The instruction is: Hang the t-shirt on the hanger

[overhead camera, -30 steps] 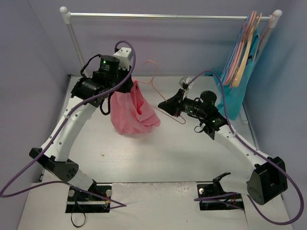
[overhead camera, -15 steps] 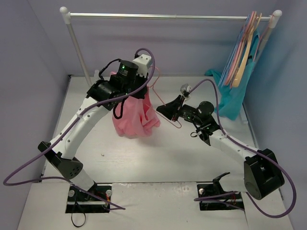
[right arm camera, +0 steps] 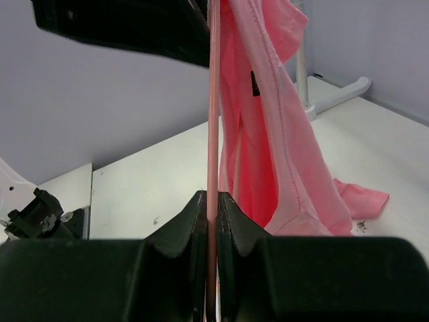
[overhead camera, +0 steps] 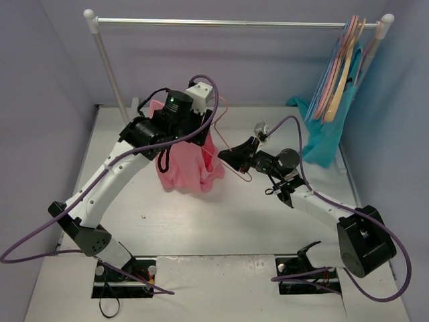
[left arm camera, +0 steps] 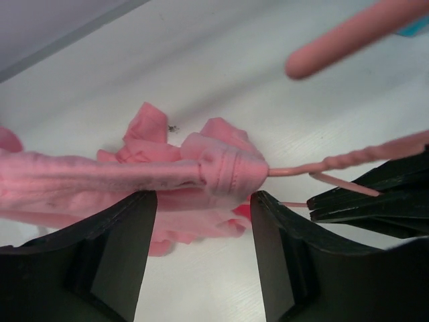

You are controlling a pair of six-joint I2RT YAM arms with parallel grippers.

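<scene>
The salmon-pink t-shirt (overhead camera: 189,166) hangs in a bunch from the thin pink hanger (overhead camera: 222,129), and its lower folds rest on the table. In the left wrist view the collar (left arm camera: 228,171) is gathered round the hanger's wire (left arm camera: 348,161). My left gripper (overhead camera: 202,124) is directly over it, open. Its fingers (left arm camera: 281,248) stand wide on either side, off the cloth. My right gripper (overhead camera: 229,156) is shut on the hanger's wire (right arm camera: 213,134), right of the shirt (right arm camera: 268,134). The wire runs straight up between its jaws.
A clothes rail (overhead camera: 234,23) spans the back, its left post (overhead camera: 110,70) behind the left arm. At its right end hang several thicker hangers (overhead camera: 342,67) and a teal garment (overhead camera: 325,137). Purple cables loop round both arms.
The left arm carried the shirt right onto the hanger, then its jaws opened and let the collar go. The right gripper sank slightly with the hanger.
</scene>
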